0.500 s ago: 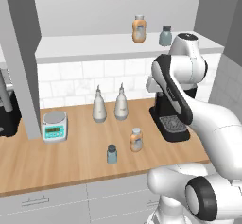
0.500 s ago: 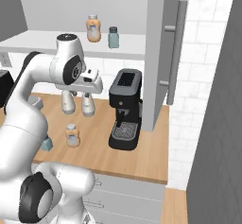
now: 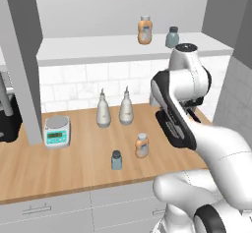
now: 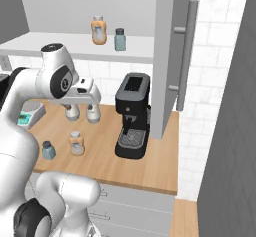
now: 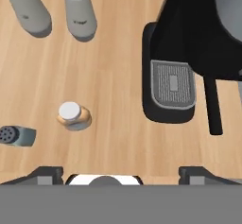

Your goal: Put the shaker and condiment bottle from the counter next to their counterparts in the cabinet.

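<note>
The shaker [image 3: 116, 159], a squat grey-blue translucent jar with a dark cap, is standing upright near the front edge of the counter [image 3: 74, 163], and the condiment bottle [image 3: 141, 145], orange-brown with a pale cap, is standing just beside it to the right and slightly farther back. Their counterparts [image 3: 144, 30] are sitting side by side on the white shelf board of the cabinet [image 3: 98, 47], orange bottle left, grey-blue jar right. The white arm is rising from the base, bending at the elbow above the counter's right end and pointing its hand downward over the wood. The gripper [image 5: 121, 172] is hovering above the worktop with its jaws spread wide, holding nothing. Two white teardrop-shaped bottles [image 3: 114, 107] are standing farther back, a small scale [image 3: 57, 131] to the left, and a black coffee machine [image 4: 132, 116] to the right.
</note>
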Robot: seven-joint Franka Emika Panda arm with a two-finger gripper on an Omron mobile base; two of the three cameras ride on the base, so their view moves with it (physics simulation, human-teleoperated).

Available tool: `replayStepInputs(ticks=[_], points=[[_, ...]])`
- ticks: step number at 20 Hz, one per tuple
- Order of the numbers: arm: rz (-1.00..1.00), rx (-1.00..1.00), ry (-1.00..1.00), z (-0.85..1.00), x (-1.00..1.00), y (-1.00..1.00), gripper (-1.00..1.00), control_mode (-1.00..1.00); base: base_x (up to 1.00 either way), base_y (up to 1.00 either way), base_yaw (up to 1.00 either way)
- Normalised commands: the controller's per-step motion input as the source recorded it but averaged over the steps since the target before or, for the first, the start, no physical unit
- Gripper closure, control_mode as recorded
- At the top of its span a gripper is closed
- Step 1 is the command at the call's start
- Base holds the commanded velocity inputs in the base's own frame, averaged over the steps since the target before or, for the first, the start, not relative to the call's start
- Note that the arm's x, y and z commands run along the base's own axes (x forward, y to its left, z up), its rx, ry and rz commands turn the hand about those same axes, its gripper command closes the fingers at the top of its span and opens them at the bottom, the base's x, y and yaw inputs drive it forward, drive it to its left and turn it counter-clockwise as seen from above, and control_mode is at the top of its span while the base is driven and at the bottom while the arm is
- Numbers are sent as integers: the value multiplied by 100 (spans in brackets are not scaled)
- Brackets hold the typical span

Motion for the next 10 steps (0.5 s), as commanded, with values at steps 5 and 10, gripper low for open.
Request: replayStepInputs(ticks=[5, 10], points=[[6, -11, -5, -24, -15, 35, -100, -100, 0, 0, 0], [-22, 0, -10, -12, 0, 9, -100, -100, 0, 0, 0]])
